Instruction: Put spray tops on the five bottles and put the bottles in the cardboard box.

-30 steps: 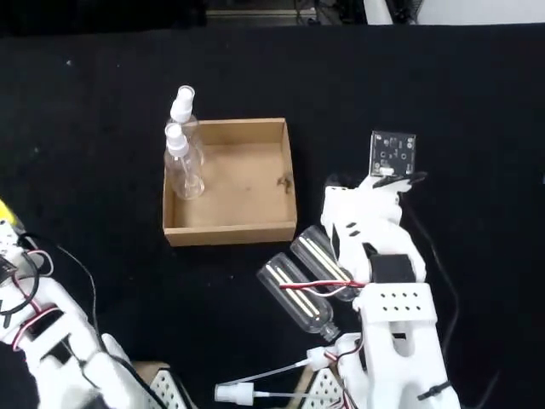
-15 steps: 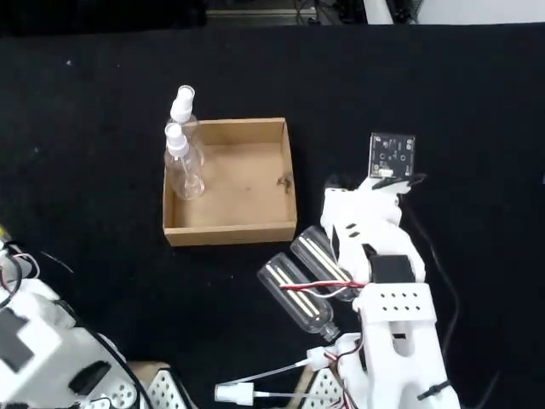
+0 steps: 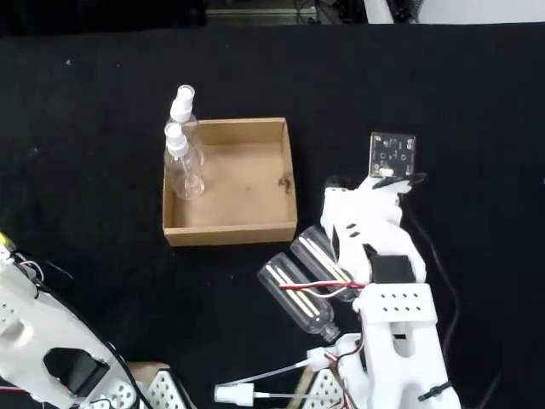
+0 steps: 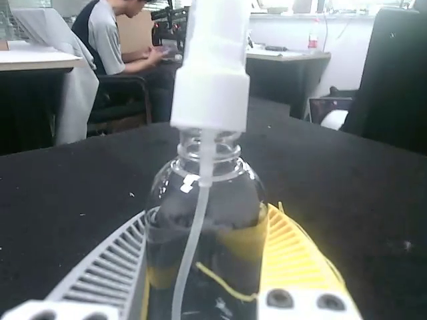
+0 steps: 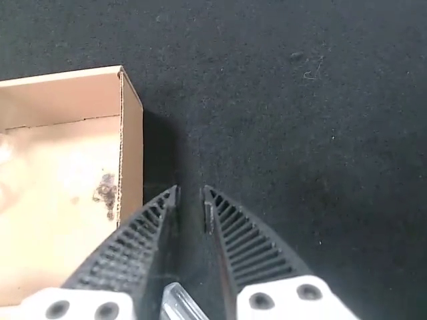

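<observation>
Left wrist view: left tool (image 4: 207, 215) is clenching a clear bottle (image 4: 203, 193) around its body and holding it upright, neck up, so a top can go on. Spray top (image 4: 210, 80) is sitting above the neck with its dip tube (image 4: 190, 260) hanging down inside. The collar is looking not yet screwed down, so capping is likely the step in hand.

Right tool (image 5: 191, 193) is hanging just beside the nearest wall of the cardboard box (image 5: 130, 153), fingers parted by a narrow gap, grasping nothing.

Under that arm two bare bottles (image 3: 298, 294) are lying side by side on the counter (image 3: 443, 94), near the box corner. Loose spray top (image 3: 234, 394) is lying by the arm's base.

Two capped bottles (image 3: 183, 166) are standing against the box's left wall, probably leaving room for the other three.
</observation>
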Motion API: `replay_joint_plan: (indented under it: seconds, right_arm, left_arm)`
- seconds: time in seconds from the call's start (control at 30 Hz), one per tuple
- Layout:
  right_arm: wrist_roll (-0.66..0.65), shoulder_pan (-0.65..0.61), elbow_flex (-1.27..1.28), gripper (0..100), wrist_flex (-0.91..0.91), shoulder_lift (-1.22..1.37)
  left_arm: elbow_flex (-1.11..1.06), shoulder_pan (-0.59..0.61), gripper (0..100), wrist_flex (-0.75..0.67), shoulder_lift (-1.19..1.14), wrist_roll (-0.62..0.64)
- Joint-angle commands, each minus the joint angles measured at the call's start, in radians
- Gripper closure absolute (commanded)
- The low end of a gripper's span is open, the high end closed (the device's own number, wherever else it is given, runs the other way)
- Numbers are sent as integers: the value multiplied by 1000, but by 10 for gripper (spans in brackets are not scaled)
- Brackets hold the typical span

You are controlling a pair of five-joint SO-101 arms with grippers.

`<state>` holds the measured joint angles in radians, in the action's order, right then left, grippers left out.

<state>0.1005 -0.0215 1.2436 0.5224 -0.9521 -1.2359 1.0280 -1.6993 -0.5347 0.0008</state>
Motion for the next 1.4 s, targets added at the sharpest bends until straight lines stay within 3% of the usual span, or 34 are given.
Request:
replay_joint_plan:
  seconds: [0.0, 0.53, 0.8, 1.13, 1.37]
  right_arm:
    - [8, -3, -7, 959, -28, -31]
    - [6, -3, -7, 959, -28, -31]
    - [3, -3, -7, 959, -28, -31]
    - [3, -3, -5, 959, -28, -31]
    - [3, -2, -5, 959, -28, -31]
  left_arm:
    - [30, 16, 949, -32, -2, -2]
    - [28, 18, 938, -32, -2, -3]
    - [30, 35, 712, -32, -2, 5]
    - [39, 45, 707, -32, 9, -2]
    - [-31, 35, 710, -26, 161, 2]
